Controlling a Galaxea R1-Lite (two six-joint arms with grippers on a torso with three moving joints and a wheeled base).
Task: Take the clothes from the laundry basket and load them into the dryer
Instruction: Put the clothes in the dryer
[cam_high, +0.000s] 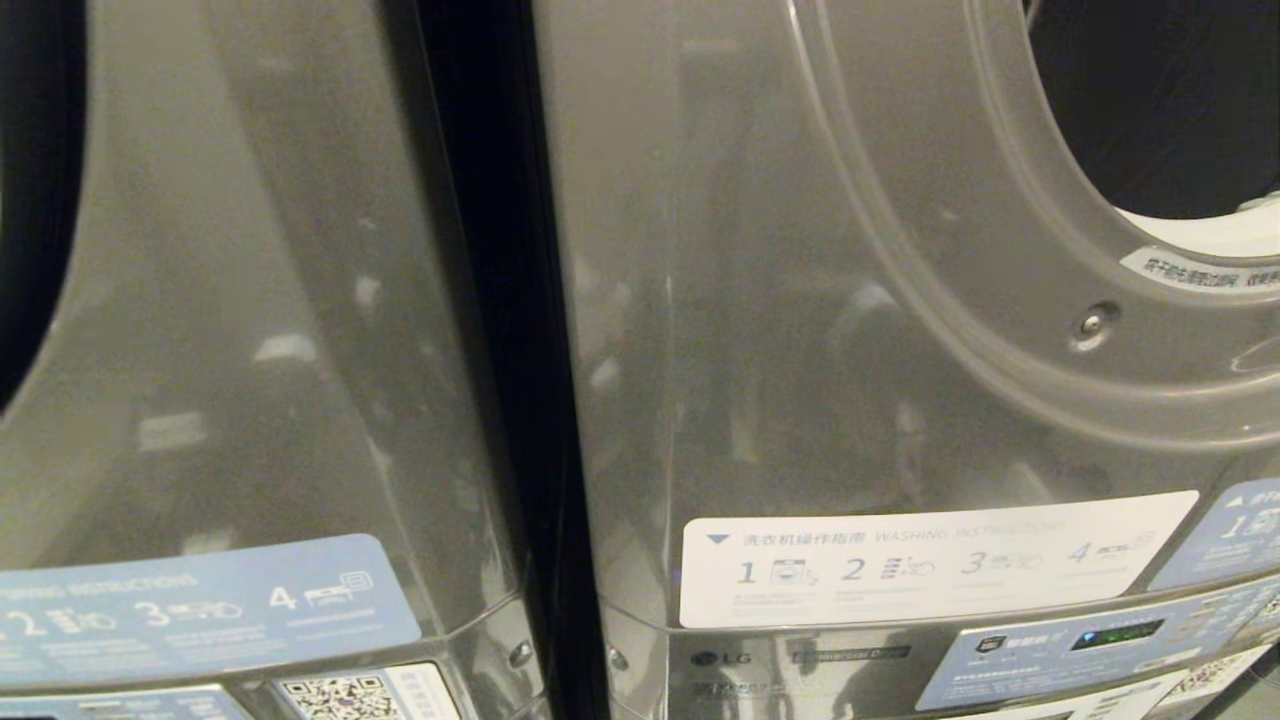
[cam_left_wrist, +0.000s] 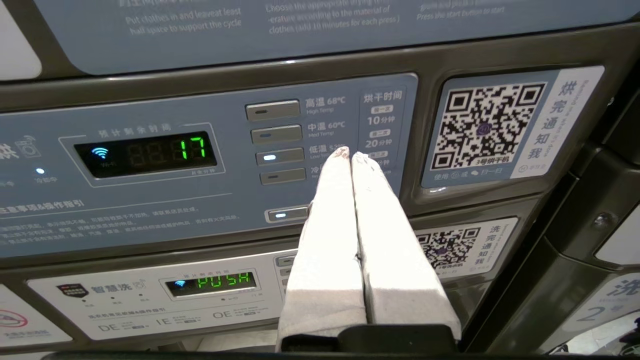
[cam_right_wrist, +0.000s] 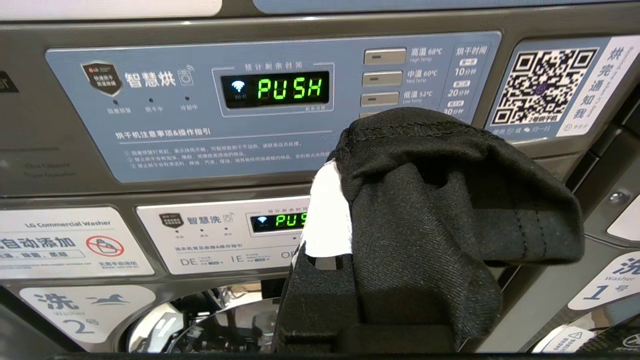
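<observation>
A black garment of the clothes (cam_right_wrist: 440, 200) is draped over my right gripper (cam_right_wrist: 345, 167), which is shut on it; only one white fingertip (cam_right_wrist: 327, 200) shows beside the cloth. The gripper hangs in front of the dryer's control panel (cam_right_wrist: 175, 125), whose display reads PUSH. In the head view the grey dryer (cam_high: 800, 300) fills the right side, with its dark round opening (cam_high: 1150, 100) at the upper right and no door glass over it. My left gripper (cam_left_wrist: 350, 156) is shut and empty, its white fingers pressed together. The laundry basket is out of view.
A like grey machine (cam_high: 250, 300) stands to the left across a narrow dark gap (cam_high: 490, 300); its panel (cam_left_wrist: 150, 150) shows 17. Below the dryer sits a washer with a white panel (cam_right_wrist: 215, 235) and a glass door (cam_right_wrist: 200, 320).
</observation>
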